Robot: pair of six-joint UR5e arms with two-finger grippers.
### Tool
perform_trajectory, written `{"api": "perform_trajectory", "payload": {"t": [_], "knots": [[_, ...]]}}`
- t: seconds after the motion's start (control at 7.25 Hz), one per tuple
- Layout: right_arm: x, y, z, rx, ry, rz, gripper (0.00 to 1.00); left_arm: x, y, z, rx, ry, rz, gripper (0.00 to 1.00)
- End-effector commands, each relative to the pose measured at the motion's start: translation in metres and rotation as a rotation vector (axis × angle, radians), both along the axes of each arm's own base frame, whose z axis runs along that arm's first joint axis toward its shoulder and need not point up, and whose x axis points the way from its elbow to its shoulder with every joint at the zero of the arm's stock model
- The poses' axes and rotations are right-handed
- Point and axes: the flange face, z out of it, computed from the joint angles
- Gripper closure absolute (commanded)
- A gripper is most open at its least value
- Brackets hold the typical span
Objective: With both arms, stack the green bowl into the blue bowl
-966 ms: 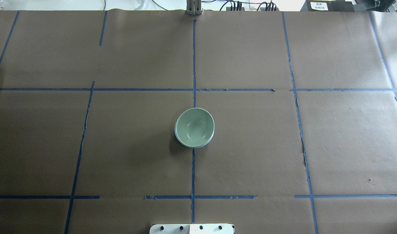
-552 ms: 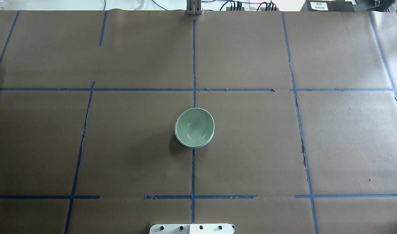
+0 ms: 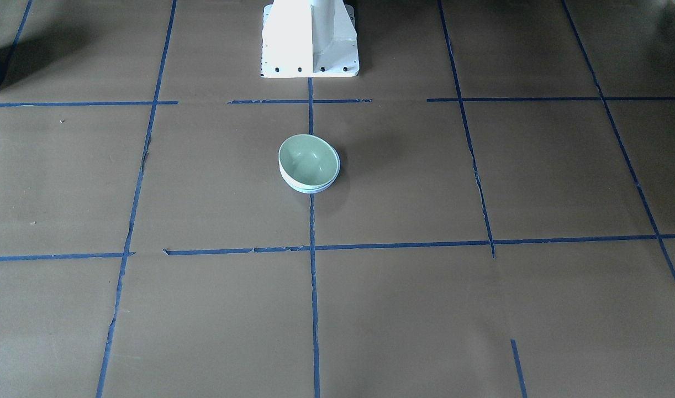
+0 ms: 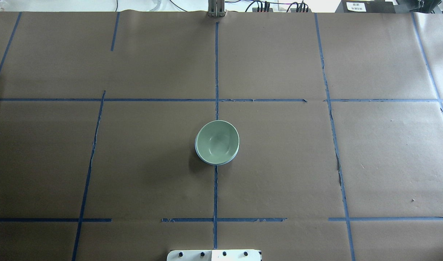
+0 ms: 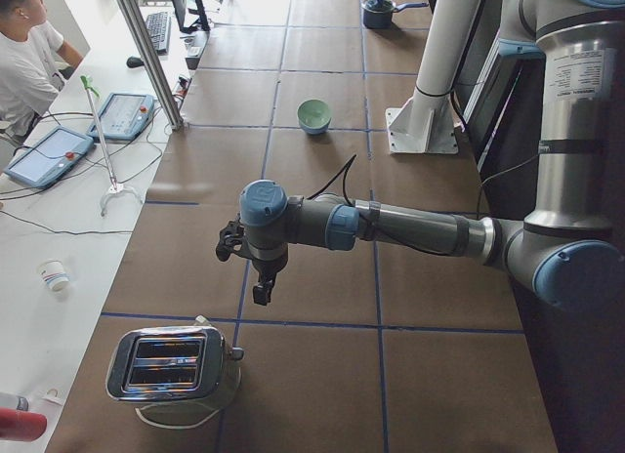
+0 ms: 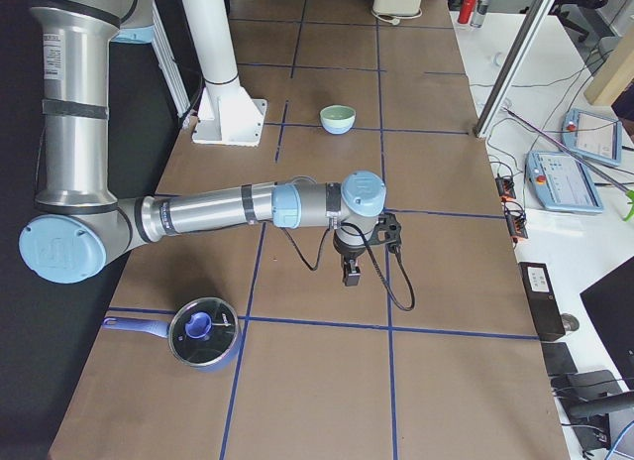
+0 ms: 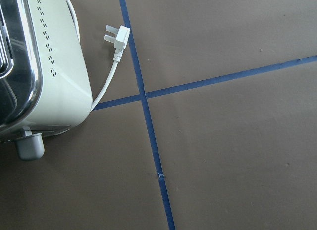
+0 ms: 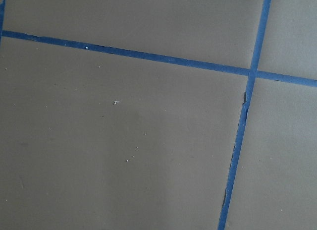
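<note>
The green bowl [image 4: 217, 141] sits nested inside the blue bowl [image 4: 216, 164] at the table's centre; only a thin blue rim shows under it. The pair also shows in the front view, green bowl [image 3: 308, 159] in blue bowl [image 3: 307, 190]. No arm shows in the overhead or front views. In the exterior left view my left gripper [image 5: 262, 292] hangs over the table far from the green bowl [image 5: 313, 112], near a toaster. In the exterior right view my right gripper [image 6: 352, 276] hangs far from the green bowl [image 6: 337, 115]. I cannot tell whether either gripper is open or shut.
A toaster [image 5: 176, 365] with a loose plug [image 7: 118, 39] stands at the table's left end. A blue lidded pot [image 6: 203, 333] lies at the right end. The white pedestal [image 3: 310, 38] stands on my side of the bowls. An operator [image 5: 24, 53] sits beside the table.
</note>
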Motion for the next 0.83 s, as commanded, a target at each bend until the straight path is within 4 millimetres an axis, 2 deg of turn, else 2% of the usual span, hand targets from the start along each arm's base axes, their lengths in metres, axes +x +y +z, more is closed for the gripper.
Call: {"api": "perform_trajectory", "payload": {"t": [0.0, 0.69], "knots": [[-0.0004, -0.0001, 0.0013, 0.004, 0.0, 0.0, 0.0, 0.004, -0.002, -0.0002, -0.002, -0.003, 0.006, 0.0], [0.0005, 0.0025, 0.0072, -0.009, 0.0, 0.0, 0.0, 0.0048, -0.0024, -0.0012, -0.004, -0.003, 0.008, 0.0]]}}
